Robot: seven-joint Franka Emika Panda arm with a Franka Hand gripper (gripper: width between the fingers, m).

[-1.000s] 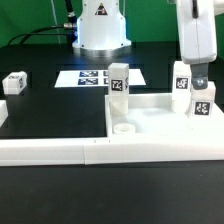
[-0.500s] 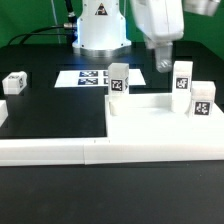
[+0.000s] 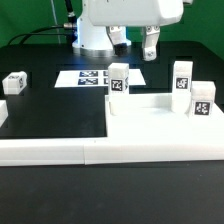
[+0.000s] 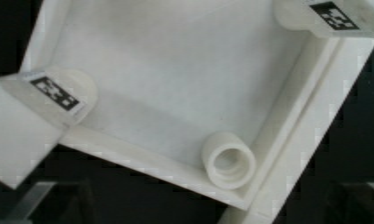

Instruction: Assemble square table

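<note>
Pincer (image 3: 134, 40): raised above the slab's far edge, fingers apart, holding nothing.
Square slab (image 3: 160, 118): on the counter (image 3: 50, 110), apparently against the border wall (image 3: 60, 150).
Leg posts (image 3: 119, 79): three upright on the slab.

**Arm raised, tool empty**

The white Panda arm hangs high at the far side of the scene. Its two-finger tool (image 3: 135, 44) points downward, the white fingers (image 3: 151, 45) spread apart with nothing between them.

white square table slab (image 4: 175, 85), raised rim, tagged leg post (image 4: 38, 105), round corner hole (image 4: 230, 160)
</note>
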